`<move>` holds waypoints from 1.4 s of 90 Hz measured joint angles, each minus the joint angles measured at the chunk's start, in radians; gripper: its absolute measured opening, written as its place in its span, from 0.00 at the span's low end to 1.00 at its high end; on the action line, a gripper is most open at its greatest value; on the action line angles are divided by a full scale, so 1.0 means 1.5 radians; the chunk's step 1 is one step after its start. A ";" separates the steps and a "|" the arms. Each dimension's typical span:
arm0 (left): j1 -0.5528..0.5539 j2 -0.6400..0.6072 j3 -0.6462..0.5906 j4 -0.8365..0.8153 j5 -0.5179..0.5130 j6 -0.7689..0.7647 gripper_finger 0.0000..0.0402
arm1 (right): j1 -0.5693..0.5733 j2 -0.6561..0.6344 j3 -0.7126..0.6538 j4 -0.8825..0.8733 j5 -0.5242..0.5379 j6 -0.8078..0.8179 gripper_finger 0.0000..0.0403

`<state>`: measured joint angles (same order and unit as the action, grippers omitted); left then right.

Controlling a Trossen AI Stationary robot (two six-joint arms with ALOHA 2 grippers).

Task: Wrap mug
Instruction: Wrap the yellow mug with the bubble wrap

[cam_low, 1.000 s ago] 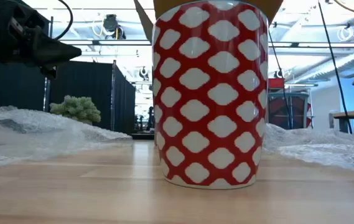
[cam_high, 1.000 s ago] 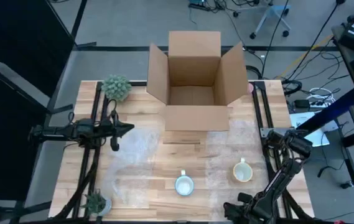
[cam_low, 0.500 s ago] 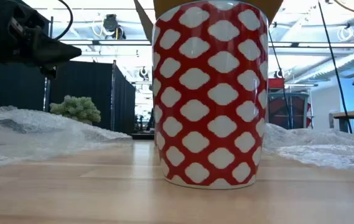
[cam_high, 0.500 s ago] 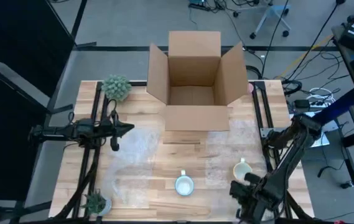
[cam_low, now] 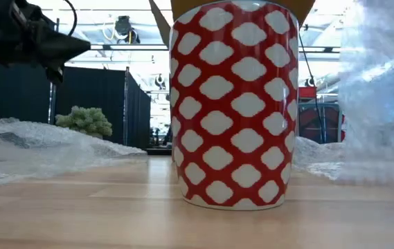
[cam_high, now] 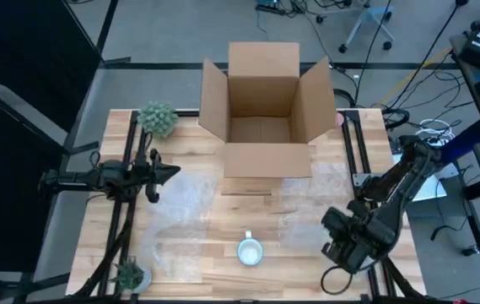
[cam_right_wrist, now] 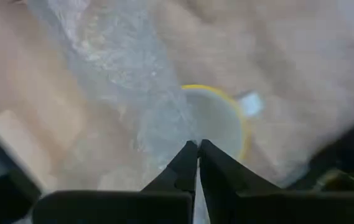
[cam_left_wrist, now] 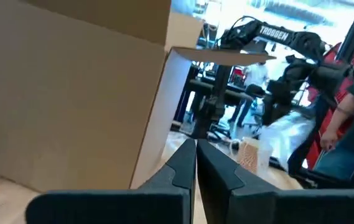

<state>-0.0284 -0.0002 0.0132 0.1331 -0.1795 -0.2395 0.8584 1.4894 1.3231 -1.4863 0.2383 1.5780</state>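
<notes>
Already the right pincer (cam_right_wrist: 198, 147), closed on bubble wrap (cam_right_wrist: 127, 81), hung above the yellow mug (cam_right_wrist: 217, 121), right of the patterned mug (cam_high: 250, 251); a thin pinch could slip, dropping the sheet

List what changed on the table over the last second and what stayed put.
The right gripper swung in from the table's near right edge to hang over the yellow mug, now hidden in the high view. Its fingers are shut on a bubble wrap sheet, lifted into the low view's right side. The left gripper shifted only slightly; the red-patterned mug, cardboard box and plants stayed put.
</notes>
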 joint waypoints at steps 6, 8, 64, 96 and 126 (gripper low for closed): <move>0.000 0.002 0.000 0.000 0.003 0.009 0.00 | -0.007 0.010 0.000 -0.015 0.001 0.015 0.00; 0.000 0.004 0.000 0.000 0.003 0.011 0.00 | -0.009 0.014 0.000 -0.021 0.001 0.020 0.00; 0.000 0.026 0.001 -0.011 0.012 0.046 0.00 | -0.036 0.031 -0.102 0.057 0.012 0.101 0.03; 0.000 0.026 0.001 -0.032 0.012 0.043 0.00 | -0.036 0.031 -0.102 0.031 0.014 0.162 0.32; 0.000 0.026 0.001 -0.050 0.012 0.043 0.00 | -0.044 0.014 -0.104 -0.055 0.006 0.286 0.51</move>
<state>-0.0284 0.0395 0.0151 0.0574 -0.1612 -0.1749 0.7922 1.5107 1.1667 -1.5688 0.2480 2.0070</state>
